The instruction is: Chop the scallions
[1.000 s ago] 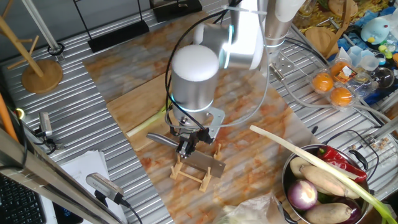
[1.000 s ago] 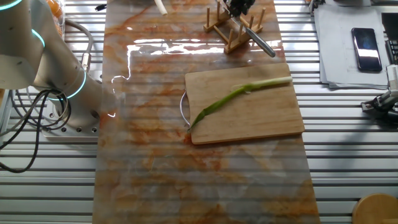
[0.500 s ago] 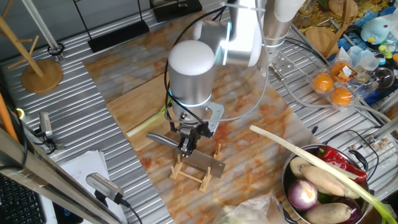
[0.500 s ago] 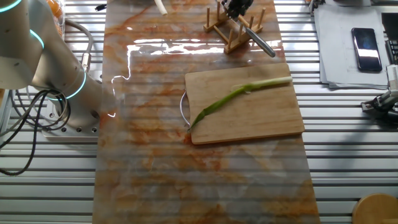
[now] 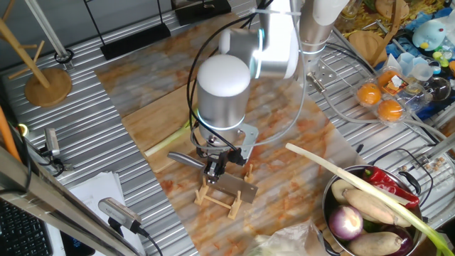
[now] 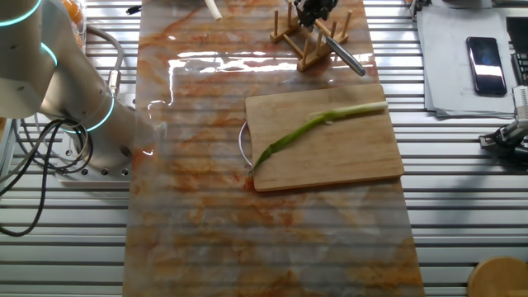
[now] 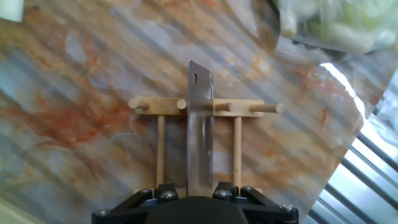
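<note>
One slim scallion (image 6: 313,128) lies diagonally on the wooden cutting board (image 6: 346,157), whole, pale end toward the right. In one fixed view only its pale end (image 5: 165,140) shows from under the arm. A knife (image 5: 238,186) stands on edge in a small wooden rack (image 5: 213,200) beside the board, its silver handle (image 6: 351,62) sticking out. My gripper (image 5: 213,168) hangs right over the knife near where blade meets handle. In the hand view the blade (image 7: 200,137) runs up from between my gripper (image 7: 199,188), the fingers (image 7: 165,190) open and standing off each side of it.
A metal bowl (image 5: 328,206) of vegetables and a long thick leek (image 5: 341,174) sit right of the rack. Oranges in a tray (image 5: 380,99), a phone (image 6: 484,54), a wooden stand (image 5: 46,85) and the arm's base (image 6: 82,124) ring the marbled mat.
The arm swayed slightly left and back over the rack. Knife, rack and scallion have not moved.
</note>
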Controlling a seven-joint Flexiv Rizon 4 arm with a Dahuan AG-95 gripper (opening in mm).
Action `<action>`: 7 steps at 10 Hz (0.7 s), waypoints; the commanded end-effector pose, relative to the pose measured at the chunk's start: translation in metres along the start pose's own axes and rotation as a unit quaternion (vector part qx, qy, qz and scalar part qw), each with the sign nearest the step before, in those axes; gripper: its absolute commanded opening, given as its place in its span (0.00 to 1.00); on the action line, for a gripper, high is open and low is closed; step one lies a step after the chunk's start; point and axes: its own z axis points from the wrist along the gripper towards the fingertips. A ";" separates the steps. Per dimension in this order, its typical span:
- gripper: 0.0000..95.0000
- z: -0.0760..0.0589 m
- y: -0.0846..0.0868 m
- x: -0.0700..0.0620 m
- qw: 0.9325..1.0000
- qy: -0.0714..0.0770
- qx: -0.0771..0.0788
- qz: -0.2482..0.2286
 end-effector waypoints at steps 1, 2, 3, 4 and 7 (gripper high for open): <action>0.40 0.002 0.002 0.000 1.000 0.002 0.003 -0.002; 0.40 0.003 0.002 0.000 1.000 0.004 0.002 -0.004; 0.40 0.003 0.002 0.000 1.000 0.005 0.002 -0.004; 0.40 0.006 0.001 0.001 1.000 0.006 0.003 -0.001; 0.20 0.015 -0.002 0.002 1.000 0.007 0.003 -0.003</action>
